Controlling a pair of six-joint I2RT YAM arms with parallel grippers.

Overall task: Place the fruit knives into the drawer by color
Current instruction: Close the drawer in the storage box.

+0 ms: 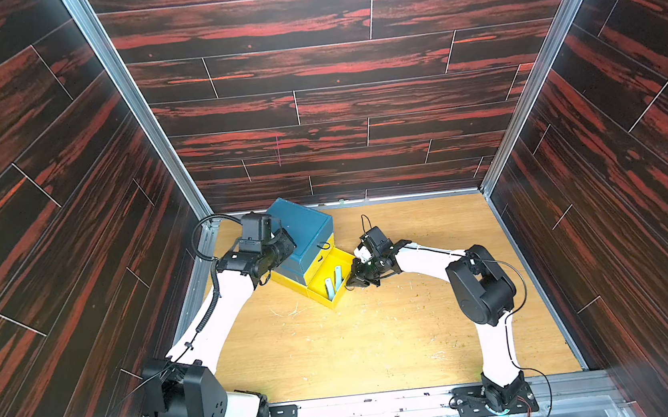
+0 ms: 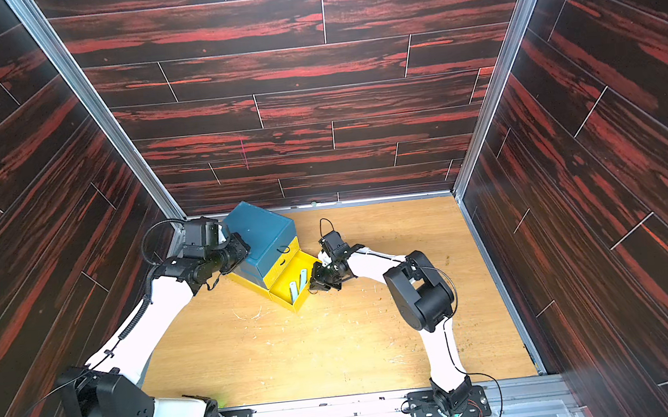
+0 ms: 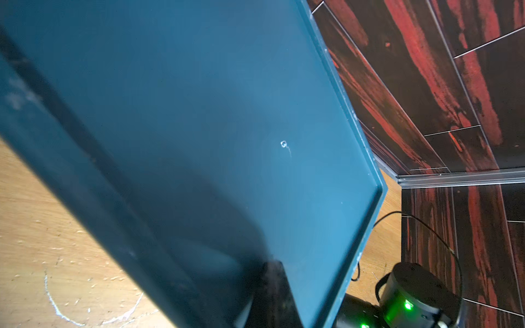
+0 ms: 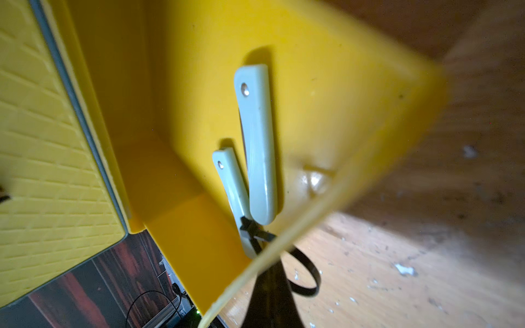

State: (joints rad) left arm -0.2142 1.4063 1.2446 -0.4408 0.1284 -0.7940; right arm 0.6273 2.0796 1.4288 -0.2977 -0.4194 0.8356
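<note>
Yellow plastic drawer (image 4: 326,99) held two grey-green folded knives (image 4: 257,142). Jaws pressed together, the right gripper (image 1: 352,283) sat at its front. The left gripper (image 1: 285,245), likewise closed, apparently steadied the teal chest top (image 3: 199,113).

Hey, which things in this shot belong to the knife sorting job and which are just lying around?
Job: drawer chest; its open yellow drawer; two grey-green knives inside it; right gripper at that drawer's front; left gripper against the chest.
Lying about: pale scratches and white flecks on the table.
</note>
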